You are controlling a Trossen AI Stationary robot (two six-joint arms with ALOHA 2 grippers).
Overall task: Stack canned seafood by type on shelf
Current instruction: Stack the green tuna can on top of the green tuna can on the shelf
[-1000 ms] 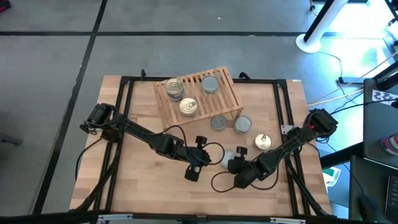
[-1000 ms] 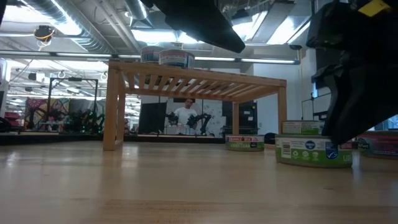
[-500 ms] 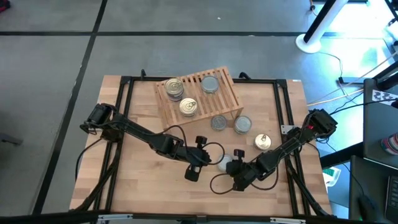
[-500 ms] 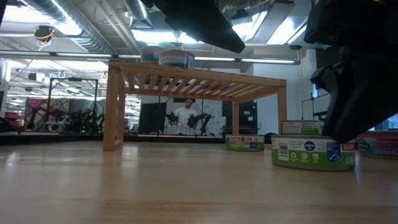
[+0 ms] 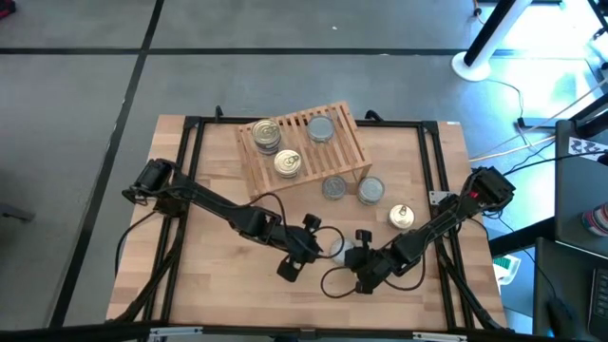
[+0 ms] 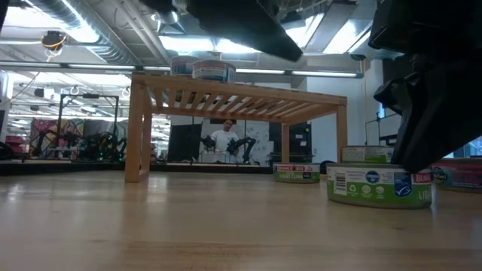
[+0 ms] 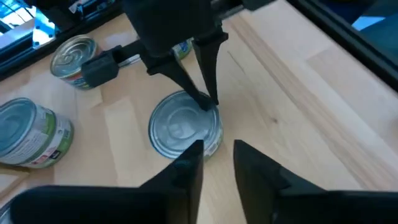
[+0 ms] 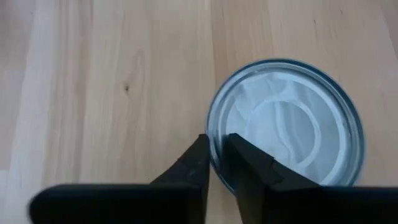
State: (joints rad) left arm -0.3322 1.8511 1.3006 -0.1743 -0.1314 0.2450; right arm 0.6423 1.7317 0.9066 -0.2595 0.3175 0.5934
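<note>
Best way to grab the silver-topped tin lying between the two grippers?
Take the tin by its short round side wall, coming straight down with fingers straddling it. It sits flat on the table, the lid offers no hold, and the right gripper already crowds one edge.

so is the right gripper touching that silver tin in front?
Touching. Left wrist view shows the right gripper fingertips pressed on the silver tin at its rim.

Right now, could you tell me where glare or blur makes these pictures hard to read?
High view: strong glare at the top right corner, table evenly lit. Low view: ceiling lights blow out behind the shelf, arms are dark silhouettes. Right wrist view: the silver-topped tin looks washed out and soft.
</note>
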